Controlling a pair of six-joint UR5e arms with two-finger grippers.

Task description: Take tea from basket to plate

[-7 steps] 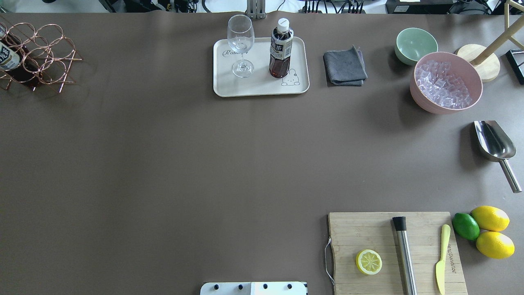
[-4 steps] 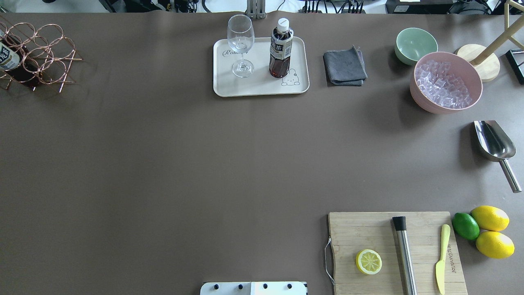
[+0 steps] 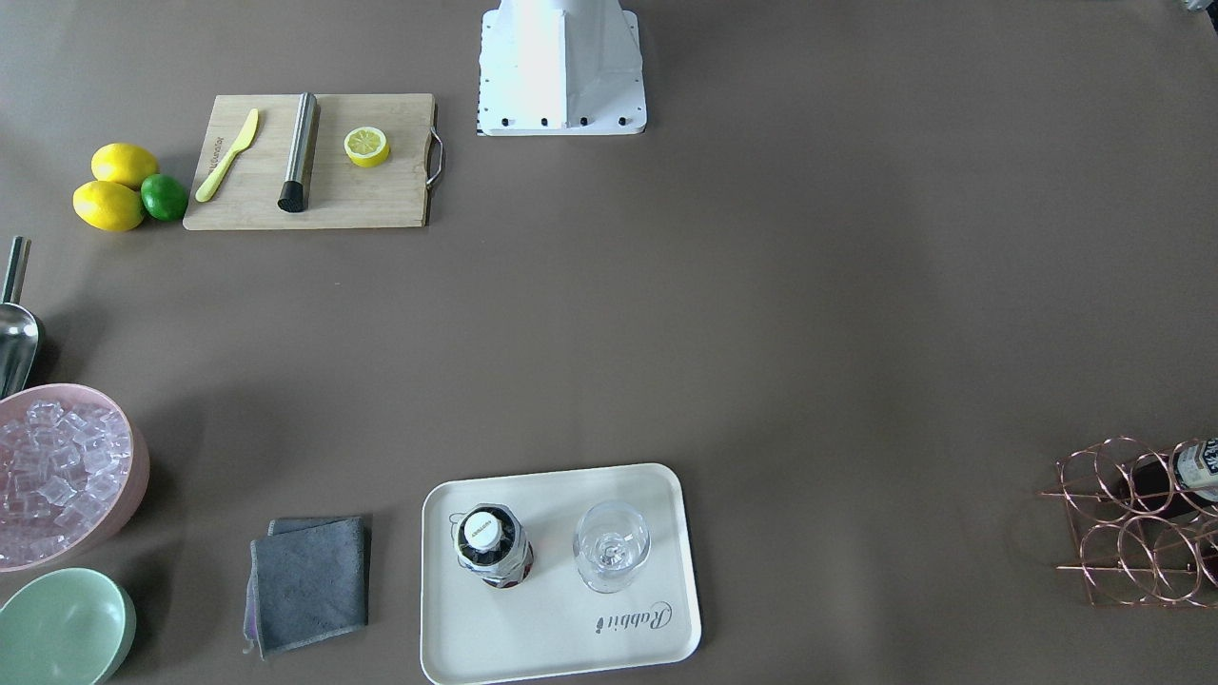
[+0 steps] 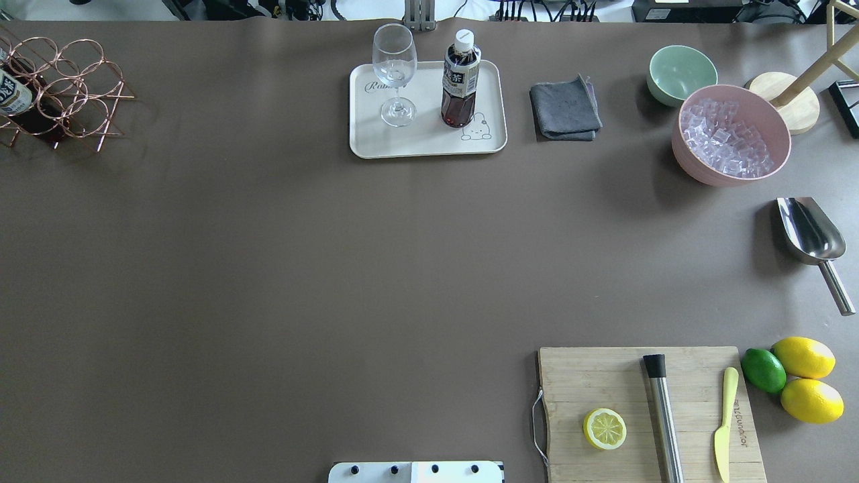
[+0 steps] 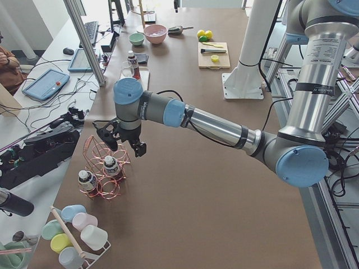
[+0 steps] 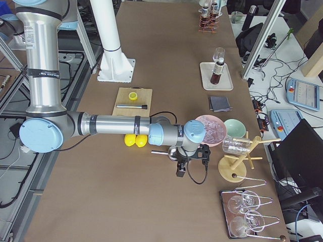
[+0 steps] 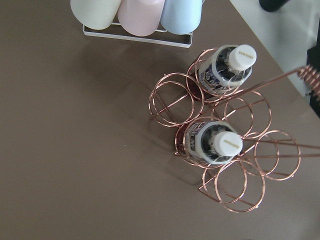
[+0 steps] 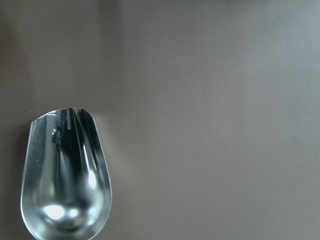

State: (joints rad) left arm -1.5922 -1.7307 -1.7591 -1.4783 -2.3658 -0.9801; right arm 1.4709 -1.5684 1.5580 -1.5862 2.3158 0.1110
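Observation:
One tea bottle [image 4: 460, 80] stands upright on the cream plate [image 4: 427, 149], next to a stemmed glass [image 4: 394, 67]; the front-facing view shows this bottle [image 3: 493, 547] and the plate [image 3: 561, 656] too. The copper wire basket [image 4: 67, 87] sits at the table's far left corner. In the left wrist view the basket [image 7: 235, 185] holds two more tea bottles [image 7: 215, 145] [image 7: 227, 70]. My left gripper [image 5: 123, 143] hovers above the basket [image 5: 104, 168]; it is open. My right gripper [image 6: 189, 164] hangs over the steel scoop [image 8: 65, 180]; it is open.
A grey cloth [image 4: 565, 109], a mint bowl [image 4: 681, 74] and a pink bowl of ice [image 4: 731, 134] lie right of the plate. A cutting board [image 4: 647, 416] bears a lemon half, a steel bar and a knife. Pastel cups [image 5: 73, 230] sit in a rack beside the basket.

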